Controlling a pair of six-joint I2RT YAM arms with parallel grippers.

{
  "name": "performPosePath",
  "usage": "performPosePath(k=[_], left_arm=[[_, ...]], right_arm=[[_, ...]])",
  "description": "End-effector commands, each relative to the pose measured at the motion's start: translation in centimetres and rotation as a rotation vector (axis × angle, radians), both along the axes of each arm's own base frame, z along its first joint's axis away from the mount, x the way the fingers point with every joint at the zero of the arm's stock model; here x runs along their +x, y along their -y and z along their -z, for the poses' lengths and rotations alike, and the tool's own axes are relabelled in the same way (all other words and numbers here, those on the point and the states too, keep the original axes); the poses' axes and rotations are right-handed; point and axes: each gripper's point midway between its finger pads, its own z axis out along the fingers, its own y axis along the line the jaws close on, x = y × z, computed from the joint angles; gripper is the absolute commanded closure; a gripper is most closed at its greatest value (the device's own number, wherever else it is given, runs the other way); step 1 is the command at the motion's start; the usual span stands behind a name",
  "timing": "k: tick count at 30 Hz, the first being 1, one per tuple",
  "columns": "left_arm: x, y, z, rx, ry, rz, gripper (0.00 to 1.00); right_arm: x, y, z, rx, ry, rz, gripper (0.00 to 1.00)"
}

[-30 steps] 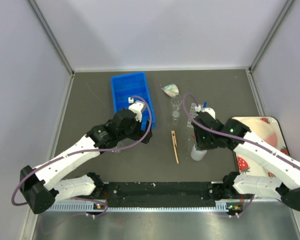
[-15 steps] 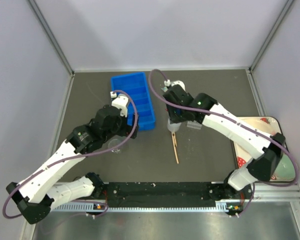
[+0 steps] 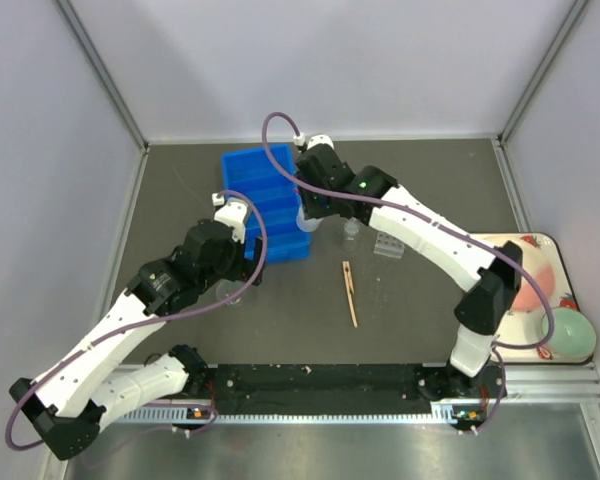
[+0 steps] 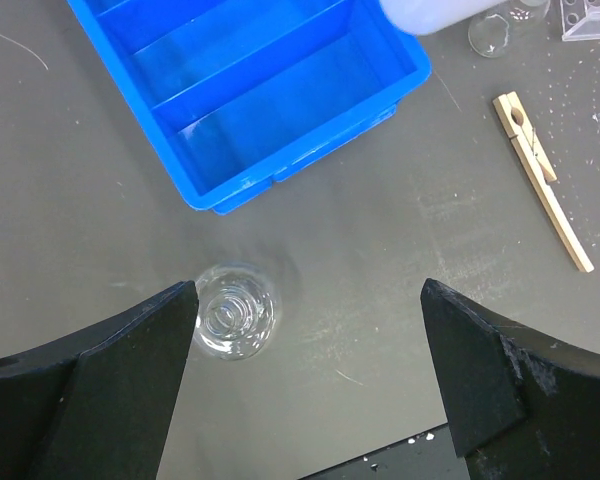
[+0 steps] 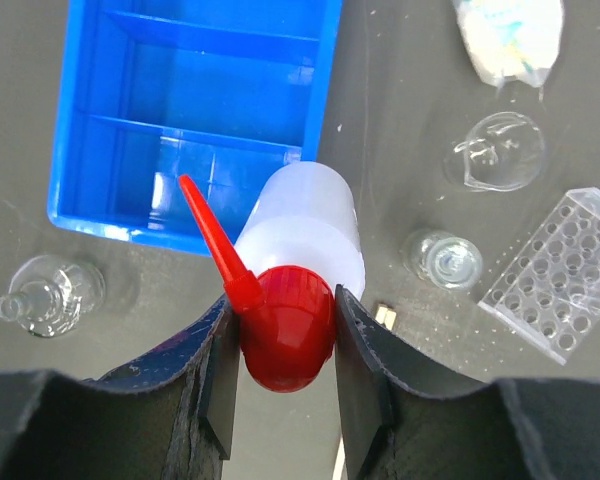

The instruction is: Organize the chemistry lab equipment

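Note:
My right gripper (image 5: 285, 345) is shut on the red cap of the white squeeze bottle (image 5: 305, 230) and holds it over the near right corner of the blue bin (image 5: 195, 100); it also shows in the top view (image 3: 308, 205). My left gripper (image 4: 305, 370) is open and empty above a clear flask (image 4: 237, 310) standing just in front of the bin. The wooden clamp (image 3: 350, 292) lies mid-table. A small clear beaker (image 5: 450, 260), a clear tube rack (image 5: 570, 270) and an upright flask lie right of the bin. No blue-capped tubes show.
The blue bin (image 3: 265, 170) has several empty compartments. A crumpled clear bag (image 5: 510, 35) lies at the back. The strawberry tray (image 3: 540, 290) with a pale green bowl (image 3: 570, 335) is at the right edge. Grey walls enclose the table.
My right arm has swung left with the squeeze bottle, from the right side to the blue bin's corner. My left arm has moved a little to the left.

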Motion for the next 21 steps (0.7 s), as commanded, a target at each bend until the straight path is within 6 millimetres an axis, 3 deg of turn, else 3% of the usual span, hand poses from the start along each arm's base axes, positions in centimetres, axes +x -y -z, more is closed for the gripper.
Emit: performPosePath(k=[1, 4, 5, 10, 21], left_arm=[[0.0, -0.3, -0.3, -0.004, 0.027, 0.003, 0.01], [0.0, -0.6, -0.1, -0.001, 0.031, 0.003, 0.01], [0.0, -0.6, -0.2, -0.001, 0.035, 0.001, 0.01], [0.0, -0.8, 0.0, 0.004, 0.036, 0.0, 0.01], [0.2, -0.6, -0.2, -0.008, 0.04, 0.009, 0.01]], right_arm=[[1.8, -3.6, -0.7, 0.077, 0.04, -0.051, 1.0], [2.3, -5.1, -0.3, 0.1, 0.031, -0.075, 1.0], [2.5, -5.5, 0.8, 0.089, 0.011, -0.082, 1.0], [2.5, -6.3, 2.4, 0.075, -0.022, -0.098, 1.0], [0.7, -3.1, 5.5, -0.044, -0.089, -0.107, 1.0]])
